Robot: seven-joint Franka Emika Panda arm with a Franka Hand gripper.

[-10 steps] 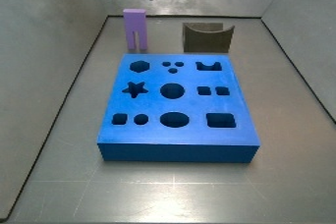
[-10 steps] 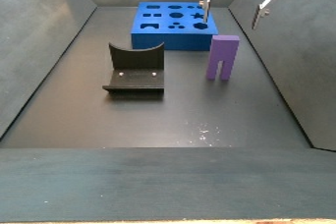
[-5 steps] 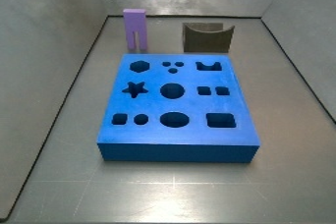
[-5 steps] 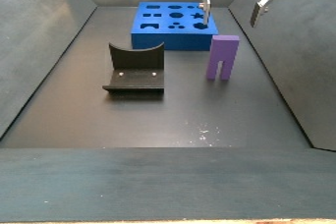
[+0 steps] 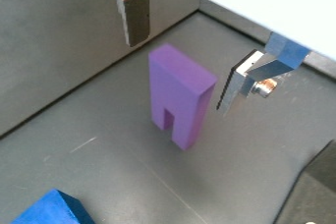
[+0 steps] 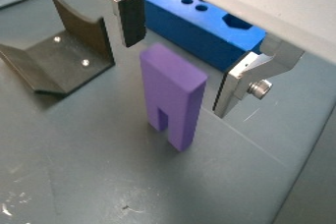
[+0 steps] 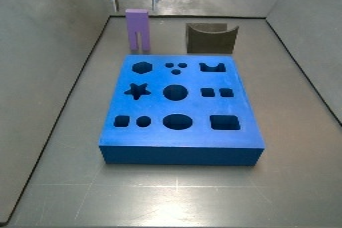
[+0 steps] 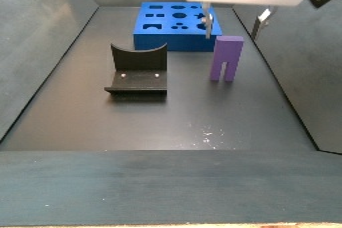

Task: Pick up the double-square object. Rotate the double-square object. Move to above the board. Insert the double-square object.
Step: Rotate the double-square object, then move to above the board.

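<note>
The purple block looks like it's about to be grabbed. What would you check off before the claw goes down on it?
1. Double-square object standing upright on the floor: ok.
2. Gripper open, wider than the block: ok.
3. Fingers straddle the block, one on each side, in both wrist views: ok.
4. Fingers not touching the block yet: ok; gaps show on both sides.
5. Board and dark holder stand apart from the block: ok.
6. How far the gripper must descend: cannot tell.
</note>
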